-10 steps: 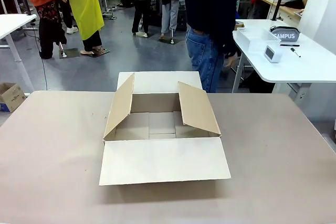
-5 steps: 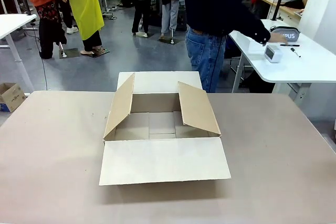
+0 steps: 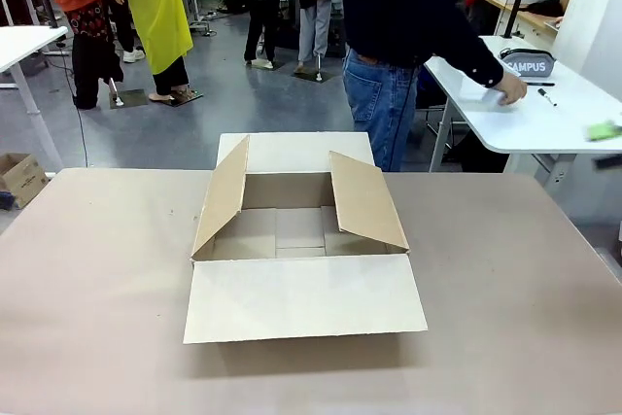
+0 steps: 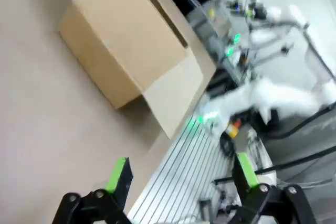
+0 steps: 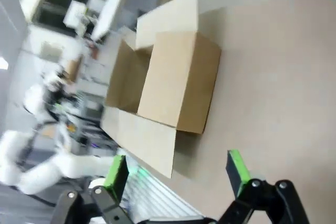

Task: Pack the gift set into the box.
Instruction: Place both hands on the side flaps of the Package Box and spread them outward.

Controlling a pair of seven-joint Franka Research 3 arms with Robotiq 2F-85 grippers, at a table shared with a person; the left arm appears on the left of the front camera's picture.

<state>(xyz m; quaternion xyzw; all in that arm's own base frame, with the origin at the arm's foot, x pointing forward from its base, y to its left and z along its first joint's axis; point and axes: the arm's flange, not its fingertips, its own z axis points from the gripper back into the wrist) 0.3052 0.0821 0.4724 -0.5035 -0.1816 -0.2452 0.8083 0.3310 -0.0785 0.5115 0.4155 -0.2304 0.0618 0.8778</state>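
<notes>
The box [image 3: 301,240] stands open in the middle of the brown table, its four flaps spread. Its outside also shows in the left wrist view [image 4: 126,51] and in the right wrist view [image 5: 173,77]. The gift set lies on a white side table [image 3: 554,128] at the far right: a grey "CAMPUS" pouch [image 3: 530,65] and marker pens [image 3: 546,96]. The person's hand [image 3: 510,92] rests beside them and hides the small white box. My left gripper [image 4: 181,174] is open and empty above the table's edge. My right gripper [image 5: 176,171] is open and empty too.
A small brown carton [image 3: 19,177] sits on the floor at far left. A blurred green patch [image 3: 603,130] shows at the picture's right edge. People stand in the aisle behind. Bare tabletop [image 3: 97,289] lies all around the box.
The person's arm stretched out to the side table, and the hand moved from the pouch down onto the small white box. A green blur appeared at the right edge. The box stayed put.
</notes>
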